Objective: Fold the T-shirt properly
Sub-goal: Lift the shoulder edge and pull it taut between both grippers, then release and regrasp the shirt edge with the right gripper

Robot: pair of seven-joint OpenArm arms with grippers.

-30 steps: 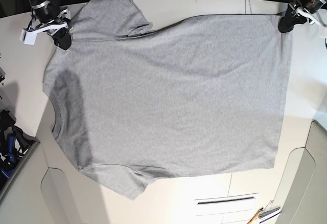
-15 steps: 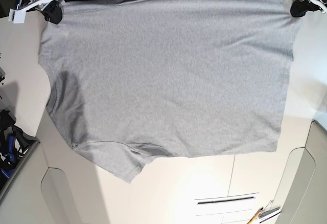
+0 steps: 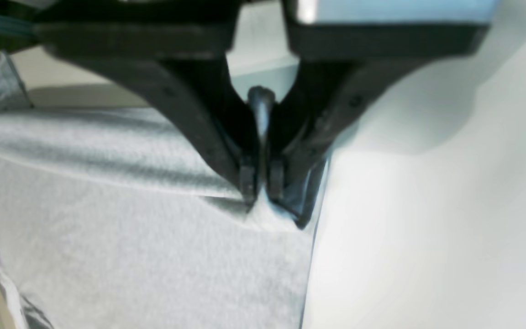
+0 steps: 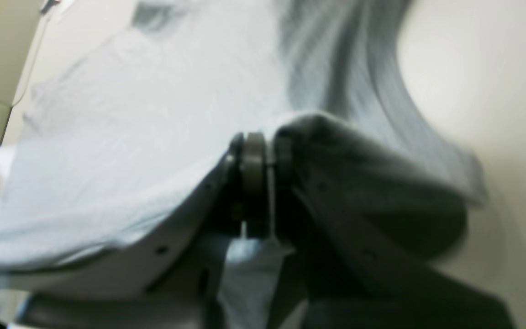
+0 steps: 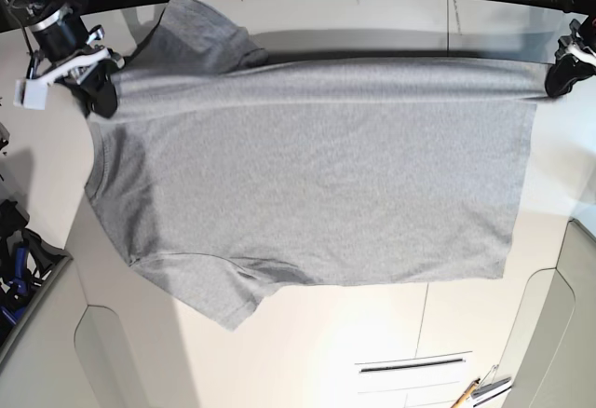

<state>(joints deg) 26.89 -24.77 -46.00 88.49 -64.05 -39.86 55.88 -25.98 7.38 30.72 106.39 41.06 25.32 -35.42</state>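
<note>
The grey T-shirt [image 5: 317,175] lies spread on the cream table [image 5: 372,352], plain side up, neck at the left, hem at the right; no lettering shows. Its far edge is stretched taut between both grippers. My right gripper [image 5: 101,99] at the far left is shut on the shoulder by the far sleeve [image 5: 200,31]. In the right wrist view the gripper [image 4: 258,183] pinches the T-shirt [image 4: 121,137]. My left gripper [image 5: 557,80] at the far right is shut on the far hem corner. In the left wrist view the gripper [image 3: 260,192] clamps the T-shirt [image 3: 144,237].
Blue and black equipment [image 5: 17,259] sits off the table's left edge. A slot [image 5: 412,364] and a pen-like tool [image 5: 466,391] lie near the front right. A raised cream panel [image 5: 559,333] is at the right front corner.
Both grippers have come up and forward from the far edge, still holding the shirt. The far sleeve, tucked out of sight half a second ago, lies flopped behind the taut edge.
</note>
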